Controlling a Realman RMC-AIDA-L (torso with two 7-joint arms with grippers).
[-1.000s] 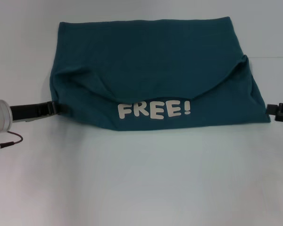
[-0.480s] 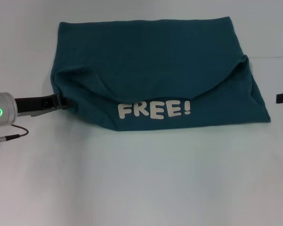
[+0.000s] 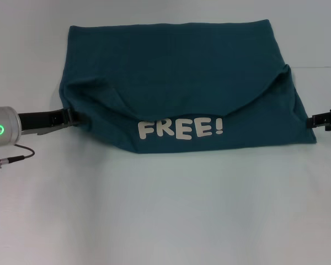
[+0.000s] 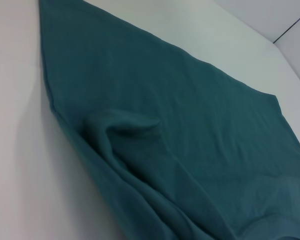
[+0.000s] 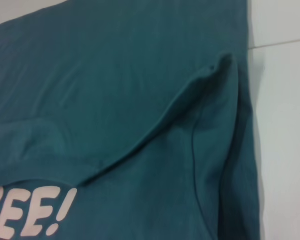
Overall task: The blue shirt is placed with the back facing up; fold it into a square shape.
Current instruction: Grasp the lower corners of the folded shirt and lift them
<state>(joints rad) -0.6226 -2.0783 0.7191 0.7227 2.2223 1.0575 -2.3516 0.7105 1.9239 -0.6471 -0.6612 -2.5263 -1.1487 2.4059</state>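
Observation:
The blue shirt (image 3: 171,72) lies folded on the white table, a curved flap of its plain back laid over the front. The cream "FREE!" lettering (image 3: 180,129) shows below that flap near the front edge. My left gripper (image 3: 68,117) is low at the shirt's left edge, touching the bunched cloth there. My right gripper (image 3: 314,121) is at the shirt's right front corner, just beside the cloth. The left wrist view shows wrinkled teal cloth (image 4: 190,125) and white table around it. The right wrist view shows the flap's edge (image 5: 155,130) and part of the lettering (image 5: 30,215).
White table (image 3: 165,210) spreads all round the shirt, with a wide bare stretch in front of it. A thin dark seam line (image 3: 317,67) runs across the surface at the far right. A cable (image 3: 16,158) hangs from my left wrist.
My left arm shifted slightly up and in toward the shirt's left edge. My right gripper pulled away to the right, then came back to the shirt's right corner. The shirt has not moved, except for its left front edge, which shifted slightly inward.

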